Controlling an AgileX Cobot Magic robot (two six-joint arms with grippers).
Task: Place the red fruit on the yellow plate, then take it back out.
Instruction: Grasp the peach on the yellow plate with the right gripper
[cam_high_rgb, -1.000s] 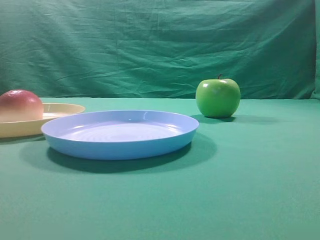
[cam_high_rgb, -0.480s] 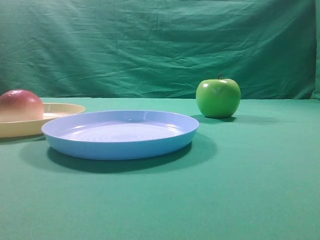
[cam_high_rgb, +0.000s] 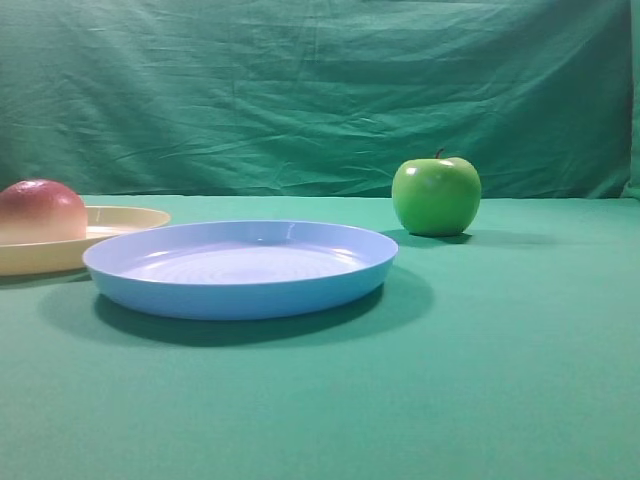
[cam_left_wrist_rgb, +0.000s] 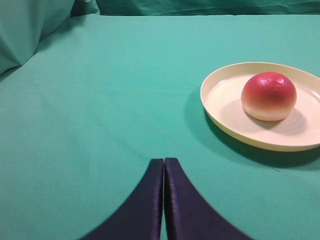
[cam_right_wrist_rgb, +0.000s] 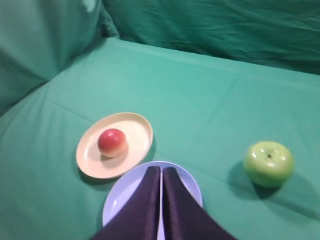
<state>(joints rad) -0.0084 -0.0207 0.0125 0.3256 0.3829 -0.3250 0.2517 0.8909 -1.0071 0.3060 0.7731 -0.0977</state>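
The yellow plate (cam_high_rgb: 120, 222) and red fruit (cam_high_rgb: 40, 210) are cut off at the exterior view's left edge.

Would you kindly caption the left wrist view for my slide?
Shut left gripper above green cloth, red fruit resting on yellow plate.

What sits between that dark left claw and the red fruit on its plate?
Only bare green cloth, then the near rim of the yellow plate holding the red fruit. The left wrist view shows it, with the left gripper shut.
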